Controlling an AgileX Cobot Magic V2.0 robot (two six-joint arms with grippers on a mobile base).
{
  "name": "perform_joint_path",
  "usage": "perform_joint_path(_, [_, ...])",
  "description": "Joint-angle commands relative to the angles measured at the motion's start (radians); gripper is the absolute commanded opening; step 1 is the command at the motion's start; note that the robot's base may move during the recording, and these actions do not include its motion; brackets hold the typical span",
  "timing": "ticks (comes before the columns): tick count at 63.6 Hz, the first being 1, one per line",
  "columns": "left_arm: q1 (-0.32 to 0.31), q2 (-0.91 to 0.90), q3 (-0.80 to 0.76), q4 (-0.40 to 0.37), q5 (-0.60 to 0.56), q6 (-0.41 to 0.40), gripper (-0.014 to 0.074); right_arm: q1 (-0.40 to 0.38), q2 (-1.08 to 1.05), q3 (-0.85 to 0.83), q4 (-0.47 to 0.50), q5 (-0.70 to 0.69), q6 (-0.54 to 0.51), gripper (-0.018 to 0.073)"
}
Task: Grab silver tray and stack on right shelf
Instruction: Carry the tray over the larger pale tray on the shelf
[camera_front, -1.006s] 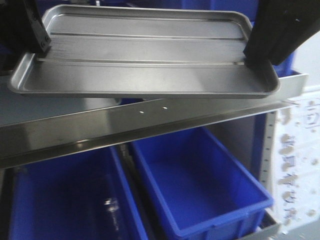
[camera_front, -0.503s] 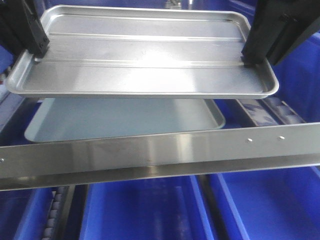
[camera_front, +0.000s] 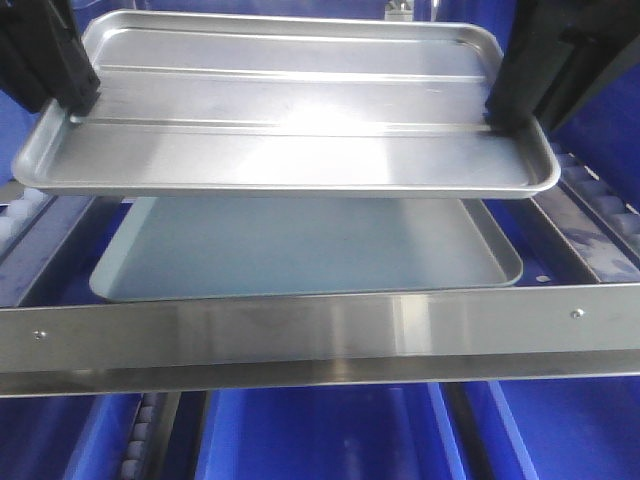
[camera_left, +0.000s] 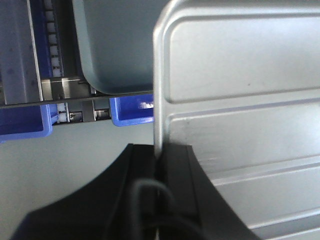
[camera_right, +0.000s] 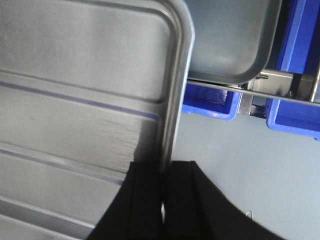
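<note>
Between left tool (camera_left: 159, 151) and right tool (camera_right: 165, 167), both gripping it, hangs the silver tray (camera_front: 290, 135).

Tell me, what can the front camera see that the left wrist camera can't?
Only the front view shows the right claw and the whole silver tray, end to end. Only the left wrist view shows up close how the tray's rim slots into the left claw. Both show the silver tray, the duller grey tray beneath it, white rollers and blue bins.
</note>
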Motion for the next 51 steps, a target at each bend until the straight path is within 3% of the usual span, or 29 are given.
perform_joint_path(1, [-0.005,-0.028,-0.033,0.028,-0.019,0.008,-0.0093,-0.004,-0.031,-0.029,-0.024,-0.028,-0.018,0.0056])
perform_joint_path(51, [-0.005,-0.028,-0.033,0.028,-0.019,0.008,-0.0094,-0.004,-0.031,-0.029,-0.024,-0.028,-0.018,0.0056])
